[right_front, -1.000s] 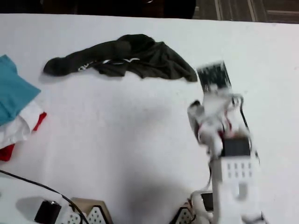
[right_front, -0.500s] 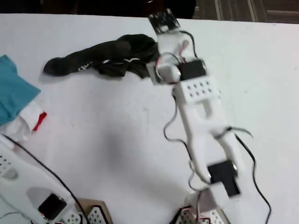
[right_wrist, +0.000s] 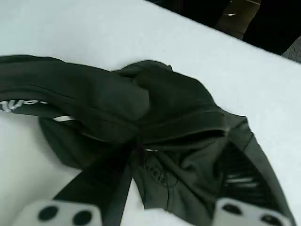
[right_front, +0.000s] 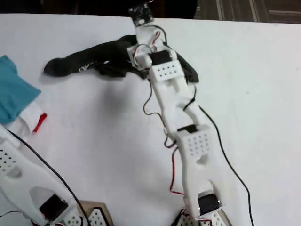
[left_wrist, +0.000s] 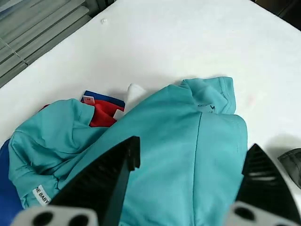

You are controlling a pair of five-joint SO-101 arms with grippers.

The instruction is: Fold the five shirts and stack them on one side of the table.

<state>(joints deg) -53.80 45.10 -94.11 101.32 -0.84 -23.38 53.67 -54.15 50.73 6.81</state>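
The right gripper [right_wrist: 181,155] hangs directly over the dark shirt [right_front: 94,59], its jaws spread wide to either side of the bunched cloth, with nothing held between them. The dark shirt lies crumpled and unfolded on the white desk [right_front: 258,70]. One long part trails out to the left and a thicker heap of folds sits under the gripper. The right arm [right_front: 188,141] stretches from its base on the near side of the dark shirt up to that heap, with thin red and black wires running along it.

Well apart from the dark shirt, to its left and nearer the arm bases, is a pile of other shirts. The teal shirt [right_front: 14,92] is on top, loosely folded, with a white shirt [right_front: 26,117] and a red shirt [right_front: 40,121] showing under its edge. The left wrist view also shows a blue shirt [left_wrist: 5,202] beneath them. The left gripper [left_wrist: 194,146] hovers above the teal shirt, also opened wide and empty. The left arm [right_front: 23,179] lies on the same side as the pile, well apart from the dark shirt, with a black cable [right_front: 44,165] draped across it.
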